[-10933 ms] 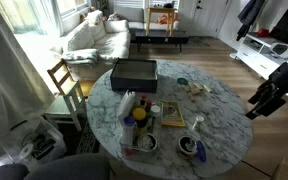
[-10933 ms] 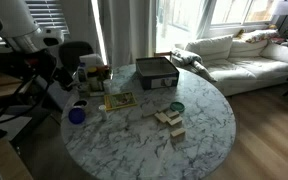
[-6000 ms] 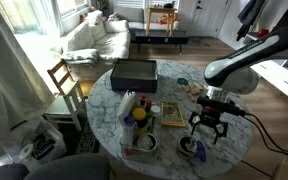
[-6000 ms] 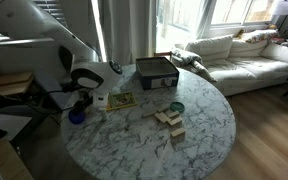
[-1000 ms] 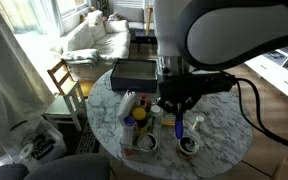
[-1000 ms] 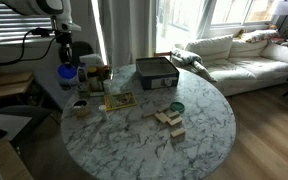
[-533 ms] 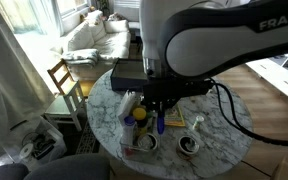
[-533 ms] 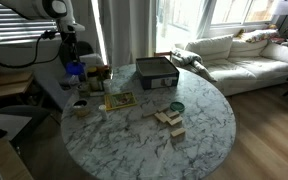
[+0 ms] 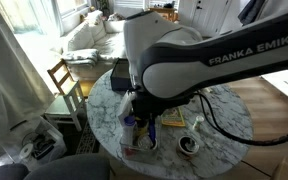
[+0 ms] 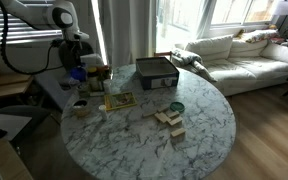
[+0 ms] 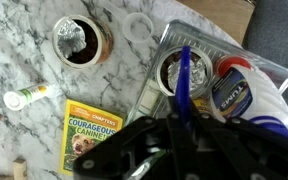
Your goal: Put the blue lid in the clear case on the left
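Observation:
The blue lid (image 11: 185, 76) hangs on edge between my fingers, and my gripper (image 11: 182, 118) is shut on it. In the wrist view it hangs directly over the clear case (image 11: 200, 32), which holds a small tin and a white Tums bottle. In both exterior views the lid (image 9: 150, 127) (image 10: 75, 72) is held above the table's edge, where the clear case (image 9: 130, 128) lies. The gripper (image 10: 76, 64) points straight down.
A foil-lined dark bowl (image 11: 81, 42), a white ring (image 11: 140, 27), a small tube (image 11: 29, 97) and a yellow children's book (image 11: 92, 140) lie beside the case. The black box (image 10: 156, 72), a teal disc (image 10: 176, 107) and wooden blocks (image 10: 170, 120) sit on the marble table. A chair (image 9: 64, 78) stands beside it.
The arm has picked up the blue lid and carried it sideways across the table, to a spot over the clear case. The gripper, open before, is now shut on the lid.

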Robot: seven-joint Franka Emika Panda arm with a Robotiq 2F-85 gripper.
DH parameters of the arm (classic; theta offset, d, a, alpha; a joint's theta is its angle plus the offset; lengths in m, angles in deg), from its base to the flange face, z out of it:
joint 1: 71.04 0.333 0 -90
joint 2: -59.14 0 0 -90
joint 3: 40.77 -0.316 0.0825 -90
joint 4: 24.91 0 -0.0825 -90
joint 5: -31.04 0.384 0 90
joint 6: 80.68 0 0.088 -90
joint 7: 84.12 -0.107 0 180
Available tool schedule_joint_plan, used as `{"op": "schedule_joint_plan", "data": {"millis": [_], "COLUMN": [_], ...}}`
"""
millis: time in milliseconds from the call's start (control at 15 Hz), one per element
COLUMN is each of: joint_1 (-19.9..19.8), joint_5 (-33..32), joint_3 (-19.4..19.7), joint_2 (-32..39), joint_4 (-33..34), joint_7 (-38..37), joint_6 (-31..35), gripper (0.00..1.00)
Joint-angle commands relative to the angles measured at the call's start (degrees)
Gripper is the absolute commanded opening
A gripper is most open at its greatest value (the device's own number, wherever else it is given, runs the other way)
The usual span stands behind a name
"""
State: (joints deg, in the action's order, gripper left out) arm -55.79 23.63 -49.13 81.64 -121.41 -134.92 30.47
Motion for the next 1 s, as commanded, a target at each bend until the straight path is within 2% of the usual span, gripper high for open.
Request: {"op": "schedule_joint_plan", "data": {"millis": [0,933], "joint_1": [1.9,4.9], "joint_5": [-2.8,-8.3], "joint_3": [1.5,2.9], "joint_2": [3.2,6.5], "joint_4": [2.9,3.8], "joint_7": [2.6,9.7], "joint_6": [-1.9,-3.0], "gripper": [0.02,0.02]}}
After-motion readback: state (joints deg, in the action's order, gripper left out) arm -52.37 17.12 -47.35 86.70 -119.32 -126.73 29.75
